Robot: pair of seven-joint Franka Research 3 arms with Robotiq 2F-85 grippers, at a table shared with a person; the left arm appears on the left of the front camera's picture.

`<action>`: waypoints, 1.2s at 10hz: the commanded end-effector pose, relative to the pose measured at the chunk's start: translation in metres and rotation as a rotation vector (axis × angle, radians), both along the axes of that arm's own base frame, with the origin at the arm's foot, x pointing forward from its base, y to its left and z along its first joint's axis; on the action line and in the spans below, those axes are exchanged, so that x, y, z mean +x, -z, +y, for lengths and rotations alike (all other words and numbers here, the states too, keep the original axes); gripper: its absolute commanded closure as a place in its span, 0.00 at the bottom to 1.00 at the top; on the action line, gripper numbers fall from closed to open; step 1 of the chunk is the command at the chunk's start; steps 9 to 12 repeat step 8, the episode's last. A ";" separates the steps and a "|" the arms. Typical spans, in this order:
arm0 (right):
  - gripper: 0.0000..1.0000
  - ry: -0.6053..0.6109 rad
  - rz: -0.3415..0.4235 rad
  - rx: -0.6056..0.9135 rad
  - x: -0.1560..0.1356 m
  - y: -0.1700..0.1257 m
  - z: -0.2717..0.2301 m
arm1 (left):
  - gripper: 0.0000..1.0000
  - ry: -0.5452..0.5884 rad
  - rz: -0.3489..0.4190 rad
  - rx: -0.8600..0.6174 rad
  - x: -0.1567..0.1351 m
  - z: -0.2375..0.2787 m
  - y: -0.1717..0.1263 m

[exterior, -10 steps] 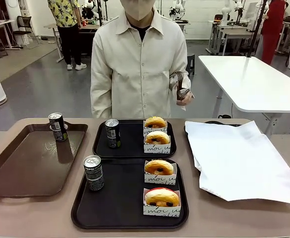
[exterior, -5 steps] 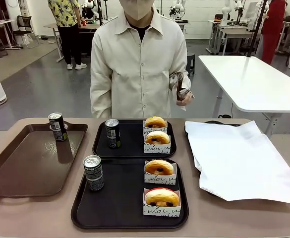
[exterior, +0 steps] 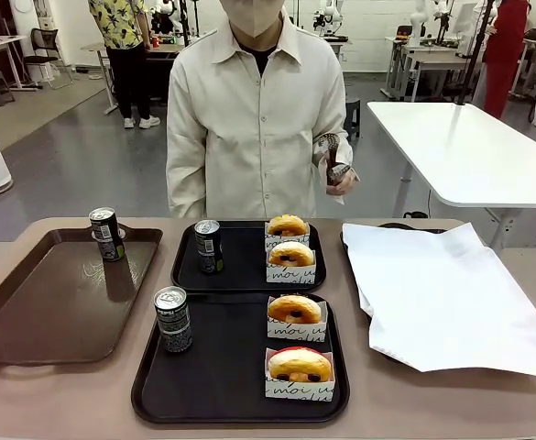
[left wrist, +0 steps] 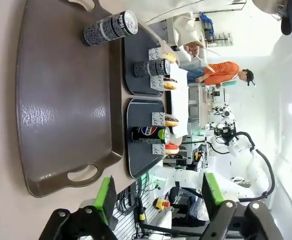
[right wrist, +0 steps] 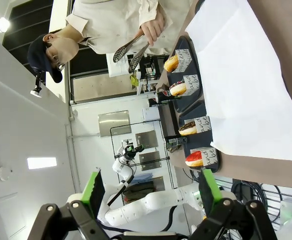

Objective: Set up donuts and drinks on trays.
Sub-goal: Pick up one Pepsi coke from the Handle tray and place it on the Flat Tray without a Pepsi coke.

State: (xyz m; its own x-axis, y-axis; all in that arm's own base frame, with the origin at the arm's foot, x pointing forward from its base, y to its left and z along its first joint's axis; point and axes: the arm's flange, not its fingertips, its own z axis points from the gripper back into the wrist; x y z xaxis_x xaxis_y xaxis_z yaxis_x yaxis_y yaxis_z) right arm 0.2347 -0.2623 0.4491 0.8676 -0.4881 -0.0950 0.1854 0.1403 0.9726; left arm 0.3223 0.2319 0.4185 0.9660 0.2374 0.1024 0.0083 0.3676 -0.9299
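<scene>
We noted the brown tray (exterior: 61,298) filling the left of the front view, a long glossy moulded piece with cut-out handles; one can (exterior: 107,235) stood upright at its far corner, apart from the set trays. The white-paper-lined tray (exterior: 446,293) took the right of the frame, its sheet smooth and creased, nothing on it. Two black square trays lay mid-frame, the near tray (exterior: 222,385) at lower centre and the far tray (exterior: 245,275) just behind it, rims nearly touching; matte plastic, rounded corners, raised rims. Each carried one slim dark can upright at its left side, near can (exterior: 173,319) and far can (exterior: 209,246), and two sleeved donuts along its right side (exterior: 300,365) (exterior: 294,310) (exterior: 291,255) (exterior: 288,226); soft round golden buns in white printed paper, the nearest one red-iced.

By our judgement the layout looked essentially complete; the stray can lay ahead of the left gripper (left wrist: 158,200) in the upper part of the left wrist view, long axis vertical on the table, and the left arm was the nearer one. That gripper's green pads stood wide apart with nothing between them; the right gripper (right wrist: 150,192) likewise stood wide and unloaded, facing the paper sheet. The person's hand (exterior: 341,179) held metal tongs (exterior: 330,156) at upper centre.
</scene>
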 end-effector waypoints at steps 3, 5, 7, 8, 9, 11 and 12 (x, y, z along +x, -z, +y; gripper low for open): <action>0.00 -0.003 -0.001 0.007 0.000 0.000 0.001 | 0.10 -0.014 0.028 0.008 0.000 -0.001 0.001; 0.00 -0.003 -0.001 0.007 0.000 0.000 0.001 | 0.10 -0.014 0.028 0.008 0.000 -0.001 0.001; 0.00 -0.003 -0.001 0.007 0.000 0.000 0.001 | 0.10 -0.014 0.028 0.008 0.000 -0.001 0.001; 0.00 -0.003 -0.001 0.007 0.000 0.000 0.001 | 0.10 -0.014 0.028 0.008 0.000 -0.001 0.001; 0.00 -0.003 -0.001 0.007 0.000 0.000 0.001 | 0.10 -0.014 0.028 0.008 0.000 -0.001 0.001; 0.00 -0.003 -0.001 0.007 0.000 0.000 0.001 | 0.10 -0.014 0.028 0.008 0.000 -0.001 0.001; 0.00 -0.003 -0.001 0.007 0.000 0.000 0.001 | 0.10 -0.014 0.028 0.008 0.000 -0.001 0.001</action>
